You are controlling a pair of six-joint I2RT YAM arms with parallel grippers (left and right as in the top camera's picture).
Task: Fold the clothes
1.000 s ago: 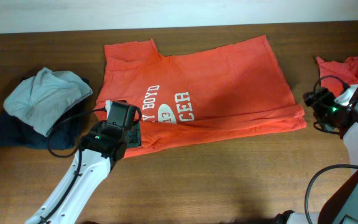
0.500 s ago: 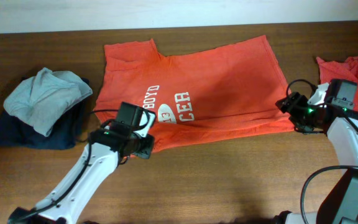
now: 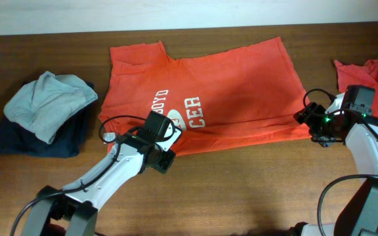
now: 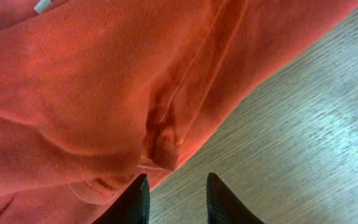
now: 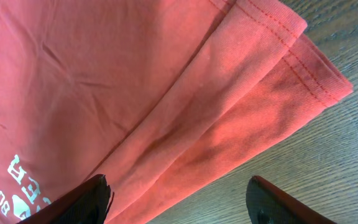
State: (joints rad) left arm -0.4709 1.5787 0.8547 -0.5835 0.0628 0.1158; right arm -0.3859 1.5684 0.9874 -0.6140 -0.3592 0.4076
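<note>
t-shirt [image 3: 241,85] lies spread — left gripper [image 4: 177,182] slightly parted beside its hem.

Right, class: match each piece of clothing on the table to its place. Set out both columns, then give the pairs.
1 printed shirt
2 grey garment
3 navy garment
4 second orange cloth

A right edge of the table
B under the grey one
C middle, spread flat
D left, on top of the pile

Pairs: 1-C, 2-D, 3-B, 4-A
</note>
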